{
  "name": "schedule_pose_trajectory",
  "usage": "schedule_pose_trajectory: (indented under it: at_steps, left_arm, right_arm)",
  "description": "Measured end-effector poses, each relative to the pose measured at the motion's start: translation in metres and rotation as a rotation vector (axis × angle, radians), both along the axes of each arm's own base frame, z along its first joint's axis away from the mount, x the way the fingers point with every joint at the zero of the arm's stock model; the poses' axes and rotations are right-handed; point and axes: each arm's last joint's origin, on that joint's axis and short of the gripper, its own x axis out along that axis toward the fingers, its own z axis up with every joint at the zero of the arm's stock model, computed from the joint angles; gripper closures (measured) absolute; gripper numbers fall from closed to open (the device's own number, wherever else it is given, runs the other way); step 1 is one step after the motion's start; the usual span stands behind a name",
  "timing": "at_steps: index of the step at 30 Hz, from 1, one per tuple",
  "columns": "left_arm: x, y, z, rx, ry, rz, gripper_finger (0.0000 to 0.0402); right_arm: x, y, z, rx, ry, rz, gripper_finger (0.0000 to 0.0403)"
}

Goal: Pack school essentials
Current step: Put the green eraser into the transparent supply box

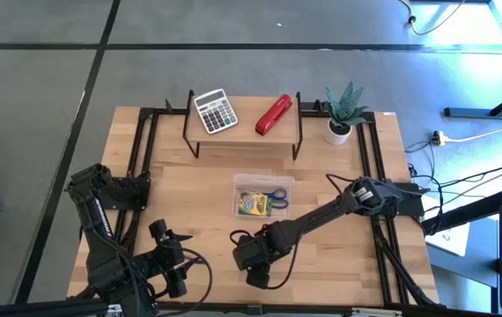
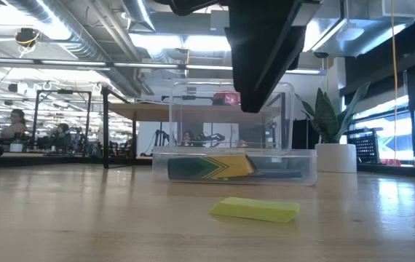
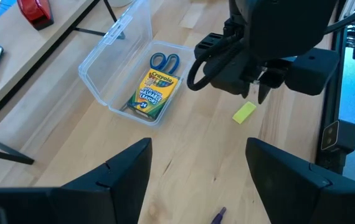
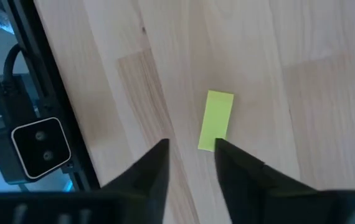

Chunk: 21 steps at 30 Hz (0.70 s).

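Counts of things on the counter

One clear box, crayon box, scissors, yellow block, calculator, stapler, plant; two arms.

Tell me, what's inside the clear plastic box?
Inside the clear plastic box lie a crayon box and blue-handled scissors. Whatever lies beneath the crayons is covered.

overhead, table-level, two wrist cameras — downward

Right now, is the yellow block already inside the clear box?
No, the yellow block lies on the bare table, outside the clear box holding crayons and scissors.
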Motion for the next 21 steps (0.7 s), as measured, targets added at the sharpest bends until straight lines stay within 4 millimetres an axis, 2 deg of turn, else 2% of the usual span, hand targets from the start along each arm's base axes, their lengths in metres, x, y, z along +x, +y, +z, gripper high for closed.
schedule_pose_trajectory:
  at_steps: [6, 10, 14, 21]
  left_arm:
    - [0.0, 0.0, 0.0, 0.0, 0.0, 0.0, 0.0148]
    - [0.0, 0.0, 0.0, 0.0, 0.0, 0.0, 0.0148]
    - [0.0, 0.0, 0.0, 0.0, 0.0, 0.0, 0.0148]
    - [0.0, 0.0, 0.0, 0.0, 0.0, 0.0, 0.0148]
  right_arm:
    - [-0.001, -0.001, -0.005, -0.003, 0.017, -0.022, 0.0198]
    - [-0.005, -0.008, -0.021, -0.013, 0.089, -0.119, 0.0164]
    - [-0.009, -0.014, -0.035, -0.032, 0.136, -0.152, 0.0154]
    - [-0.002, -0.009, -0.042, 0.029, 0.055, -0.12, 0.0158]
